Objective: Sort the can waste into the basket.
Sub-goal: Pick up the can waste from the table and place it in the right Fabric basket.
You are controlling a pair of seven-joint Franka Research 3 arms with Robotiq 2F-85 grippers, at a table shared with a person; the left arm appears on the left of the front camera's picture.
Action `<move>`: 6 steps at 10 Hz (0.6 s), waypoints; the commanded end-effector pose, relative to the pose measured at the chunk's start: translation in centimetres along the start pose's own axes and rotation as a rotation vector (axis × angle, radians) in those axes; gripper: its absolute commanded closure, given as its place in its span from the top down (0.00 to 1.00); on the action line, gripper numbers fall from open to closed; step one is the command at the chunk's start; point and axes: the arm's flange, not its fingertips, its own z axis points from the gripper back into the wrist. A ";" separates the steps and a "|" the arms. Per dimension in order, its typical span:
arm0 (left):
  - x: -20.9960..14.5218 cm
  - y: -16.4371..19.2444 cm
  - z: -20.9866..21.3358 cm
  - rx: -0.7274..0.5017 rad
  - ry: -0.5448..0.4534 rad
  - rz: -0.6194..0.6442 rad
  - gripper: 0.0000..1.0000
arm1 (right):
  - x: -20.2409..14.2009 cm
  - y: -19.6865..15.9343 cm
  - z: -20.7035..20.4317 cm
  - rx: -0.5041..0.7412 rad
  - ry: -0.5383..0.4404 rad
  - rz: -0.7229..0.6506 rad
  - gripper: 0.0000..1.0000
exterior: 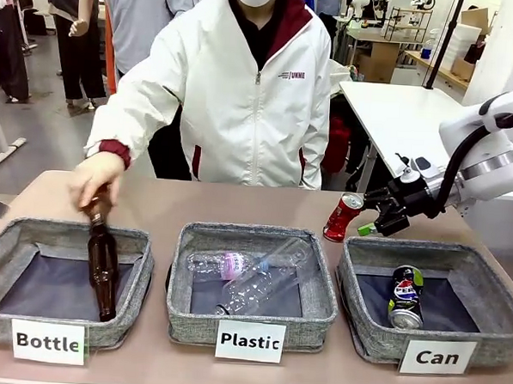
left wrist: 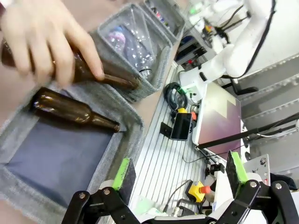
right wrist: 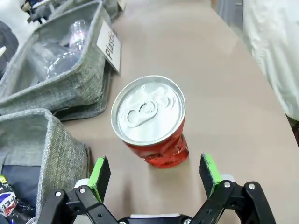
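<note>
A dented red can [exterior: 343, 217] stands on the tabletop behind the gap between the middle and right trays. My right gripper [exterior: 371, 213] is level with it, open, reaching in from the right. In the right wrist view the red can [right wrist: 149, 116] shows its silver top just ahead of my right gripper [right wrist: 155, 172], whose green pads [right wrist: 100, 170] stand apart on either side without touching it. A dark blue can [exterior: 406, 296] lies in the basket [exterior: 434, 253] labelled "Can". My left gripper [left wrist: 180, 168] is open and holds nothing, above the corner of the "Bottle" tray [left wrist: 28, 200].
A person's hand [exterior: 94, 179] holds a brown bottle [exterior: 102, 266] over the "Bottle" tray [exterior: 65, 232]. Another brown bottle [left wrist: 74, 109] lies in that tray. Clear plastic bottles [exterior: 248, 273] fill the "Plastic" tray [exterior: 254, 239]. Bare table lies behind the trays.
</note>
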 end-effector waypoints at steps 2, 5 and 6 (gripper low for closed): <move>-3.6 -5.6 11.5 0.120 -0.031 -0.023 1.00 | 0.1 -1.1 -1.1 -0.029 -0.073 0.028 1.00; -7.7 -9.3 14.5 0.148 -0.082 0.021 1.00 | -0.3 -1.7 -2.7 -0.048 -0.128 0.015 1.00; -8.3 -9.5 14.4 0.141 -0.072 0.036 1.00 | -0.2 -1.8 -3.0 -0.050 -0.139 0.013 1.00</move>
